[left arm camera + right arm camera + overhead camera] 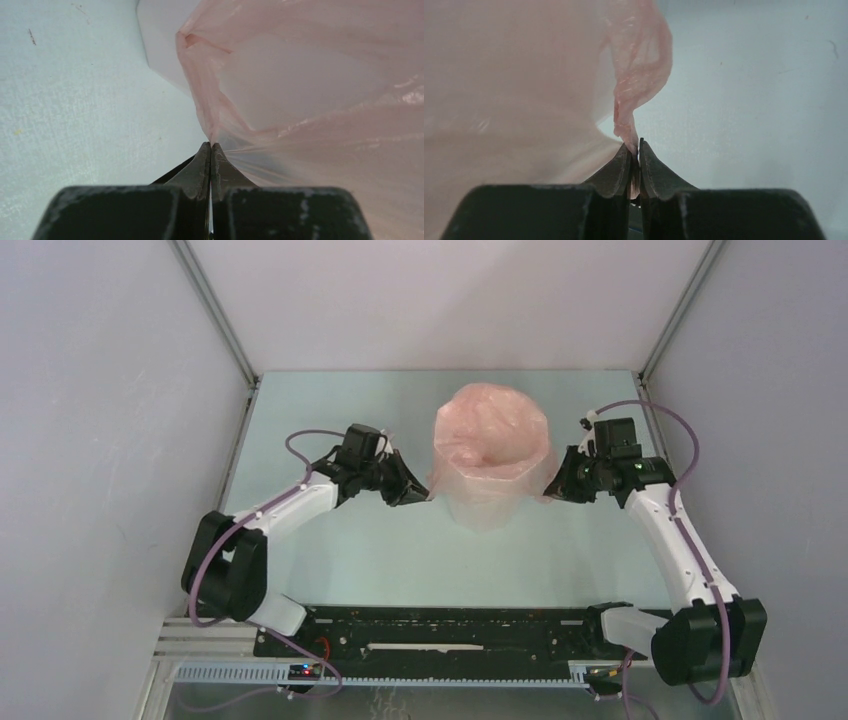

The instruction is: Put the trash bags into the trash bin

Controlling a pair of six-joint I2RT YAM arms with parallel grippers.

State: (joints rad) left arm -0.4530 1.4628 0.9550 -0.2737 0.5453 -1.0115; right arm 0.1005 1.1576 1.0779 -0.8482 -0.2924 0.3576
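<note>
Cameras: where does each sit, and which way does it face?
Top external: above and behind the bases, looking down on the table; both arms flank the bin.
Left wrist: on the left arm, facing the bin; left fingers shut on the trash bag.
Right wrist: mirrored; right fingers pinch it too.
All three share the trash bag.

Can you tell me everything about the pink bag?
The bag is thin, see-through pale pink plastic, all wrinkly. It is draped over the rim of the bin and hangs down its sides, with its middle dipping inside. The left gripper is shut on a pinch of its film on one side. The right gripper is shut on a twisted bit on the other side.
</note>
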